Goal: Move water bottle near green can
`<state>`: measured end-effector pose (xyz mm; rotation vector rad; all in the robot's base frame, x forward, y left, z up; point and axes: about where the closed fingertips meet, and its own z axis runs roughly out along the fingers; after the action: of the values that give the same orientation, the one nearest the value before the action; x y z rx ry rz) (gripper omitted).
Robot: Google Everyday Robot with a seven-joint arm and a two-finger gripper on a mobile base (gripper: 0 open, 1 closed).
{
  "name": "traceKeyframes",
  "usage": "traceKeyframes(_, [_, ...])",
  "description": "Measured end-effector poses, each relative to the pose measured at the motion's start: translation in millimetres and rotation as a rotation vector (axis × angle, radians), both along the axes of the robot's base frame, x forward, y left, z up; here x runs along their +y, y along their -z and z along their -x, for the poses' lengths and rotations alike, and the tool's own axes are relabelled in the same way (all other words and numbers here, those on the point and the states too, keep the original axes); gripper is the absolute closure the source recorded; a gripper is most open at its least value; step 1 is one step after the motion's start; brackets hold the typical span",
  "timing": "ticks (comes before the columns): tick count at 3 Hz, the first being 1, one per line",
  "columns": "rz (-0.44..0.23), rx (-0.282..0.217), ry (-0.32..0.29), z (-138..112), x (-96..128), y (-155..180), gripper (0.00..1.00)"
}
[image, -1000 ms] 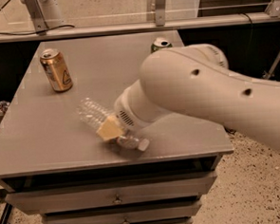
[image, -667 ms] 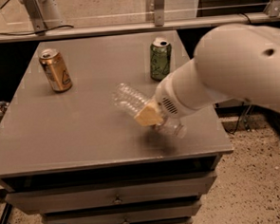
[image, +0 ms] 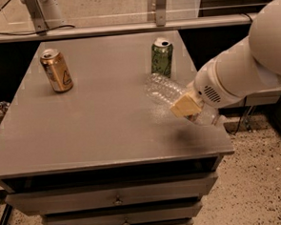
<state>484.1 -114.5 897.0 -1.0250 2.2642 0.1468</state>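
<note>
Gripper (image: 188, 109) is at the right side of the table (image: 98, 126), closed on the bottle (image: 160, 90), with one tan pad (image: 183, 105) pressed on the bottle's side. The bottle is tilted. Its clear bottom end points up and left, just in front of the green can (image: 161, 58), and its white cap (image: 220, 120) is low by the table's right edge. The table is grey and flat, with drawers (image: 117, 199) under it. The green can stands upright near the back right. The gold can (image: 56, 71) stands upright near the back left, well apart from the others. Behind the table is a metal rail (image: 126, 28), and below on the right is a speckled floor (image: 259, 183). The big white arm (image: 243, 70) comes in from the right and is cut off by the picture's edge. It hides the gripper's other side. The bottle's label sits under the pad and cannot be read. It is hard to tell if the bottle rests on the table or hangs just over it, or if it touches the green can. A moment ago the bottle was nearer the middle of the table. Now it is further right and closer to the green can. The arm has pulled back to the right too. Both cans are where they were.
</note>
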Motion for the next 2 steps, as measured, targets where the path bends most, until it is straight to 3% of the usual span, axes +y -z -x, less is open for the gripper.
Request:
traceKeyframes(1, [0.015, -0.011, 0.001, -4, -1, -2, 1.00])
traceKeyframes(2, [0.047, -0.032, 0.008, -28, -13, -2, 1.00])
